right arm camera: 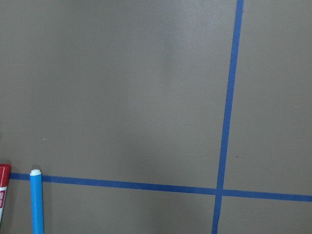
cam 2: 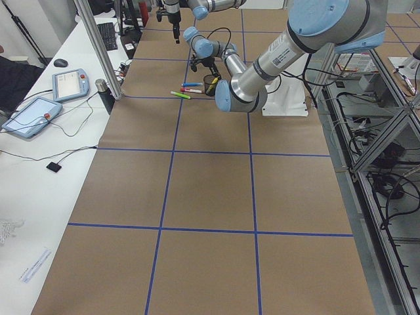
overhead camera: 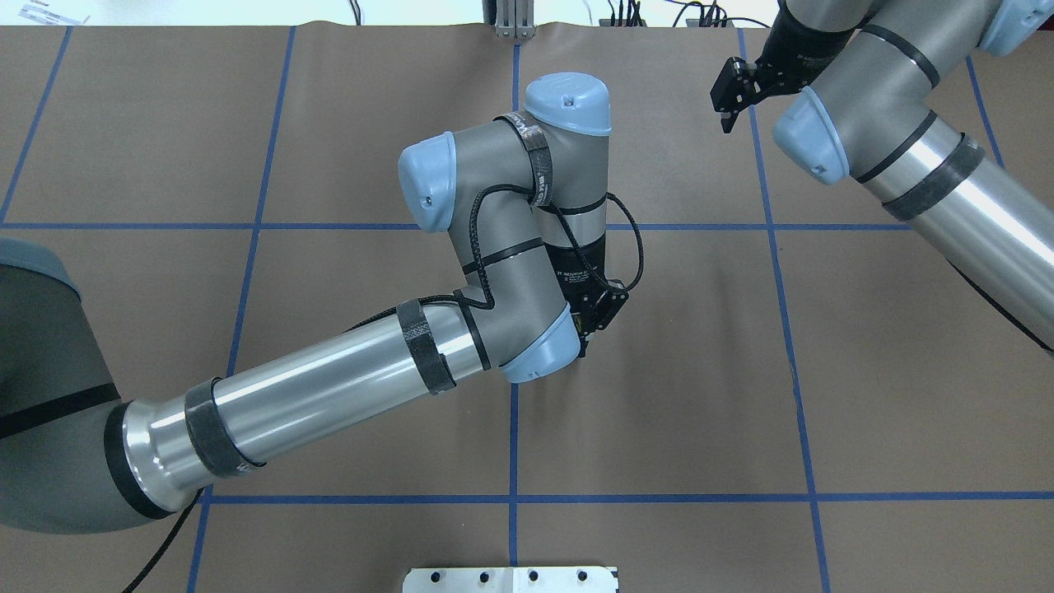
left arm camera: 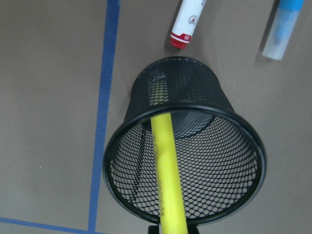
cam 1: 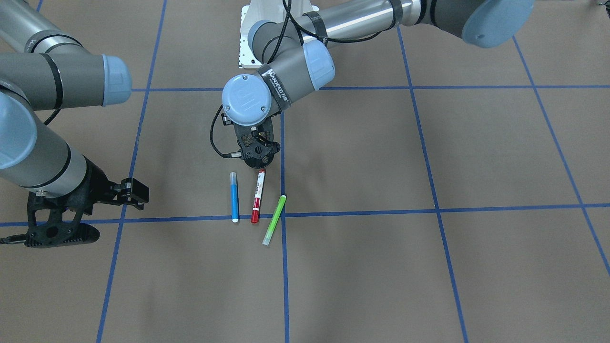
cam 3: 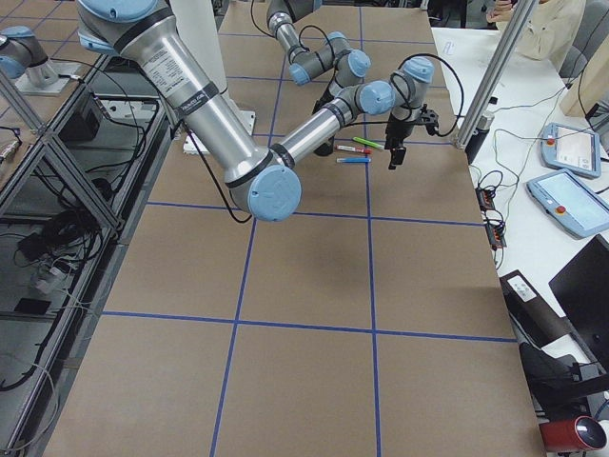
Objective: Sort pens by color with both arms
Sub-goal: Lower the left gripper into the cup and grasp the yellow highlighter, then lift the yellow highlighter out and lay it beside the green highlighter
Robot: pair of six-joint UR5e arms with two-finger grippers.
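My left gripper (cam 1: 258, 158) is shut on the yellow pen (left arm camera: 165, 165), whose far end dips into the black mesh cup (left arm camera: 176, 80); its fingers barely show at the bottom edge of the left wrist view. The cup is mostly hidden under this gripper in the front view. Just beyond the cup, the blue pen (cam 1: 234, 196), the red-capped pen (cam 1: 258, 195) and the lime green pen (cam 1: 275, 220) lie side by side on the table. My right gripper (cam 1: 137, 194) hovers open and empty off to the side of the pens. In the right wrist view the blue pen (right arm camera: 36, 202) shows at the lower left.
Blue tape lines (cam 1: 362, 211) divide the brown table into squares. The white pedestal base (overhead camera: 510, 579) stands at the robot's edge. Beyond the far edge are a metal post (cam 2: 98, 52) and a side desk with tablets (cam 2: 33, 115).
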